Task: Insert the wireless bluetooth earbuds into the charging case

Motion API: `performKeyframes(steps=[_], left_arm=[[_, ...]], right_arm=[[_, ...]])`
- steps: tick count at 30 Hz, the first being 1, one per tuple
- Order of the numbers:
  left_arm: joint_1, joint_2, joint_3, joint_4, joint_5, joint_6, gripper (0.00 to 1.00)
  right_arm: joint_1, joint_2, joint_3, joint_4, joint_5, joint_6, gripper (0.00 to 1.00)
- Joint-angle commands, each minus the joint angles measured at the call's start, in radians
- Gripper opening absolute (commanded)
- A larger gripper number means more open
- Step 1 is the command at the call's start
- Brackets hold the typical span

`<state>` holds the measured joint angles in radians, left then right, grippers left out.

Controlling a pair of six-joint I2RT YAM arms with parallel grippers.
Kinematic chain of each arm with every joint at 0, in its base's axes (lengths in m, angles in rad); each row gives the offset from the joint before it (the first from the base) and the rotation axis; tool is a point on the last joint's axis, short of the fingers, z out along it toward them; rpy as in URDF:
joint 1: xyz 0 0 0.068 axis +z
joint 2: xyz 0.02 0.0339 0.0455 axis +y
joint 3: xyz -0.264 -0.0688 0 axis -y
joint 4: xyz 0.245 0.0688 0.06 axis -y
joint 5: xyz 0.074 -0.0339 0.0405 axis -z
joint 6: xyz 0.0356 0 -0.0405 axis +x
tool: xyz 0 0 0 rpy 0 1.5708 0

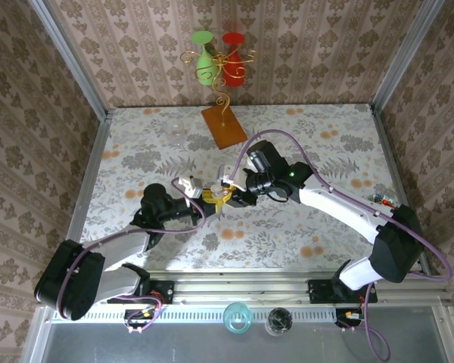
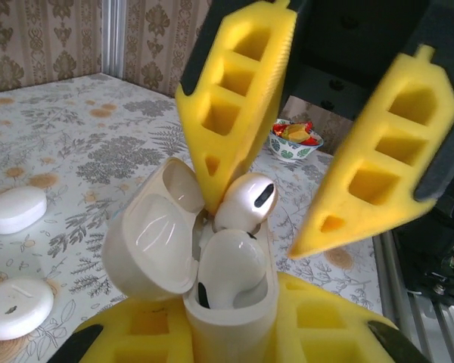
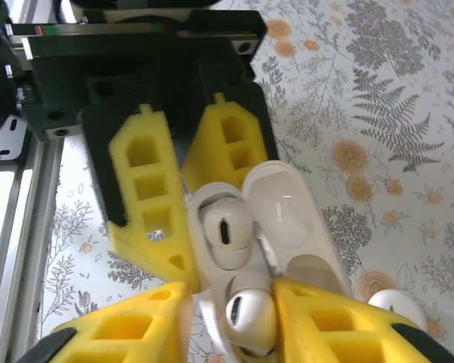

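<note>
I am clamping my left gripper point(image 2: 231, 349) on the charging case point(image 2: 212, 314), its two yellow foam fingers pressing on opposite sides of the white body and holding it upright above the flowered table point(image 2: 76, 121). The case's lid point(image 2: 155, 246) is standing open, hinged back and leaning to one side. The lower earbud point(image 2: 227, 265) is sitting deep in its well, its rounded white back facing up. The upper earbud point(image 2: 246, 200) is standing in the neighbouring well, sticking up higher than the other with its dark grille showing. I am holding my right gripper point(image 3: 233, 308) over the case mouth with its jaws apart; seen from the left wrist, one of its fingers point(image 2: 234, 113) is touching the side of the upper earbud while the other finger point(image 2: 378, 166) is hanging clear of it. From my right wrist, that earbud is lying between my two fingertips. Two closed white cases point(image 2: 15, 208) point(image 2: 15, 306) are lying on the table off to one side, well apart from the one I am gripping. A small bowl of wrapped sweets point(image 2: 295, 142) is sitting farther back.
</note>
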<state>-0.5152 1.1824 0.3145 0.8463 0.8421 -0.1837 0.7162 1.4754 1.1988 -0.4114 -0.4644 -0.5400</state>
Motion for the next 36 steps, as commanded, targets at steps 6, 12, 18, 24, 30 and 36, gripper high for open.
performKeyframes(steps=[6, 12, 18, 24, 30, 36], left_arm=[[0.001, -0.03, -0.002, 0.062, -0.006, 0.11, 0.1], [-0.001, -0.021, -0.026, 0.098, -0.031, 0.229, 0.1], [-0.003, -0.012, -0.032, 0.141, -0.025, 0.273, 0.1], [-0.003, -0.01, -0.026, 0.141, -0.037, 0.242, 0.1], [-0.003, -0.011, -0.02, 0.143, -0.031, 0.232, 0.1], [-0.002, -0.018, -0.015, 0.137, -0.025, 0.227, 0.1]], right_arm=[[-0.041, -0.181, -0.121, 0.151, -0.035, 0.125, 0.54], [-0.075, -0.2, -0.115, 0.228, 0.037, 0.421, 0.58], [-0.093, -0.097, 0.001, 0.074, -0.005, 0.495, 0.61], [-0.074, -0.051, -0.002, 0.022, -0.078, 0.415, 0.68], [-0.073, -0.014, 0.005, 0.0, -0.028, 0.427, 0.69], [-0.076, 0.021, 0.021, -0.021, 0.046, 0.437, 0.67]])
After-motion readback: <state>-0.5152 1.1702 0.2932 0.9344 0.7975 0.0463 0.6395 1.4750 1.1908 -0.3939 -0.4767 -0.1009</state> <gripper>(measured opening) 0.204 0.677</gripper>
